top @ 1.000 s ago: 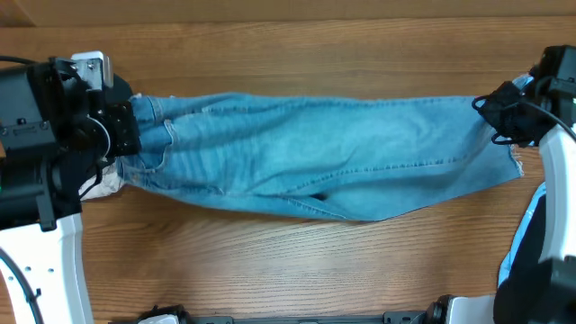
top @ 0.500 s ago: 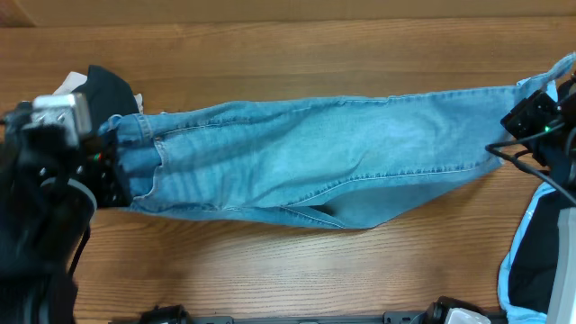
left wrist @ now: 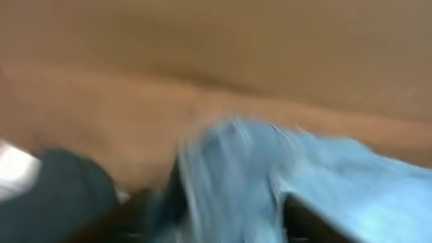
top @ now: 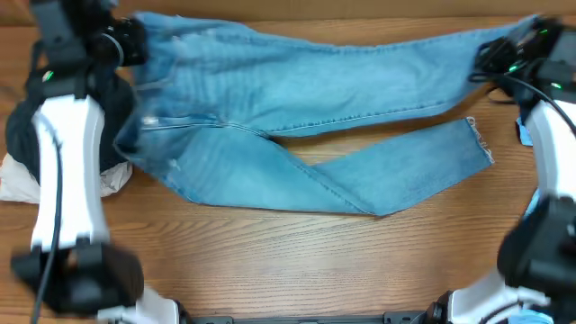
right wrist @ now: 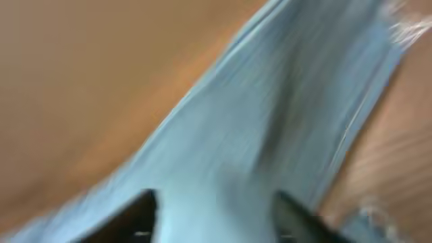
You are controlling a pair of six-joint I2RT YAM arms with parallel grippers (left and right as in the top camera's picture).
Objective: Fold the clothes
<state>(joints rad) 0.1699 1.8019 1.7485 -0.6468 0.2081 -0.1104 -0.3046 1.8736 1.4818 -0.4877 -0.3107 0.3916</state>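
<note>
the wooden bench (top: 288, 270) fills the overhead view. the light-blue jeans (top: 297, 81) lie spread across its far half, from 9 o'clock to 3 o'clock. the waistband end sits toward 10 o'clock. the two legs part in a narrow v. one leg runs along the far edge to about 2 o'clock. the other slants nearer, and its frayed pale hem (top: 481, 144) lies toward 3 o'clock.

the left arm (top: 63, 171) stands up along the 9 o'clock side and the right arm (top: 553, 153) along the 3 o'clock side. a dark navy top (top: 20, 135) is bunched beside the left arm, with a white garment (top: 18, 184) showing under it.

the left pincer (top: 135, 45) is at the waistband corner near 10 o'clock. in its smeared wrist view its dark fingers (left wrist: 317, 219) stand wide apart with denim between them. the right pincer (top: 490, 56) is at the far leg's hem near 2 o'clock. its fingers (right wrist: 145, 209) are likewise spread wide over the cloth. through the blur, neither pincer seems to pinch the denim.
</note>
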